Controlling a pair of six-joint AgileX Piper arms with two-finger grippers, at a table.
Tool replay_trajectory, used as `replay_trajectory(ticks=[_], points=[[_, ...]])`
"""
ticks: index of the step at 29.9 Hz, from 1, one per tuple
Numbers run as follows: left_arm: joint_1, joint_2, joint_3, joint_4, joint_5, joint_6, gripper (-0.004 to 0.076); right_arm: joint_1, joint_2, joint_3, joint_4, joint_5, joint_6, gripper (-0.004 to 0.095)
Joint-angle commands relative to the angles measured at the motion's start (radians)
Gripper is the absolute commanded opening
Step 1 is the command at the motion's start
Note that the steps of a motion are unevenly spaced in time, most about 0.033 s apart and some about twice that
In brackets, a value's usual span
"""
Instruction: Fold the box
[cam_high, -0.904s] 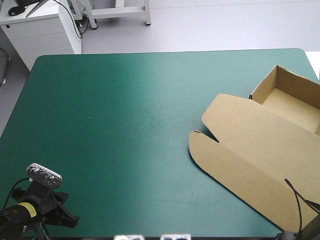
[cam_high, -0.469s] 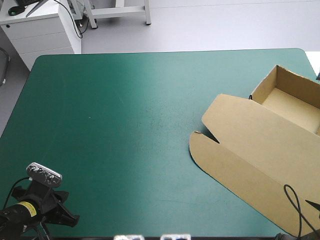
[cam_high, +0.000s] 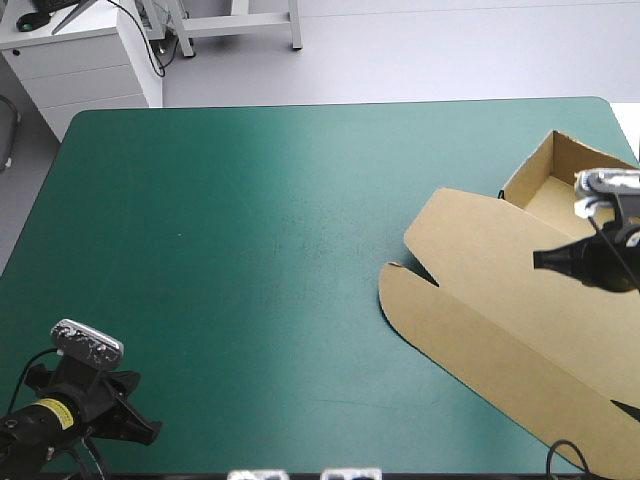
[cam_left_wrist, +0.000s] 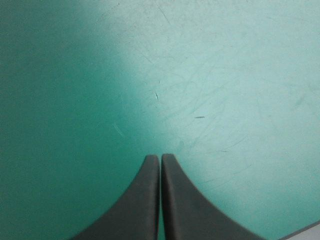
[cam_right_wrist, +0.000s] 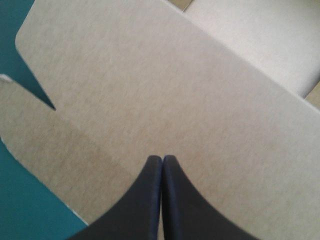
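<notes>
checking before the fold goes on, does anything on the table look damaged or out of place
Nothing stands out. The box lies askew on the table, at its right side, tray open, lid flat, with no tear or crush showing. The right gripper hovers shut over the lid.

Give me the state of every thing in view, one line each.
Box: open tray, walls raised.
Lid: flat on the cover.
Left gripper: shut, empty, over bare cover.
Right gripper: shut, empty, above the lid.
</notes>
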Motion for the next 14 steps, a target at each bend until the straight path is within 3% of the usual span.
replay_trajectory(ticks=[1,5,14], points=[[-0.006,0.008,-0.012,0.0,-0.062,0.006,-0.0008,0.012,-0.162,0.093,-0.001,-0.002,-0.002,-0.0017],[-0.006,-0.012,0.059,-0.008,-0.115,0.006,-0.0008,0.012,-0.334,0.243,-0.008,-0.041,-0.018,-0.0017],[-0.006,-0.115,0.135,-0.019,-0.126,0.006,-0.0008,0.012,-0.62,0.504,-0.004,-0.125,-0.031,-0.0018]])
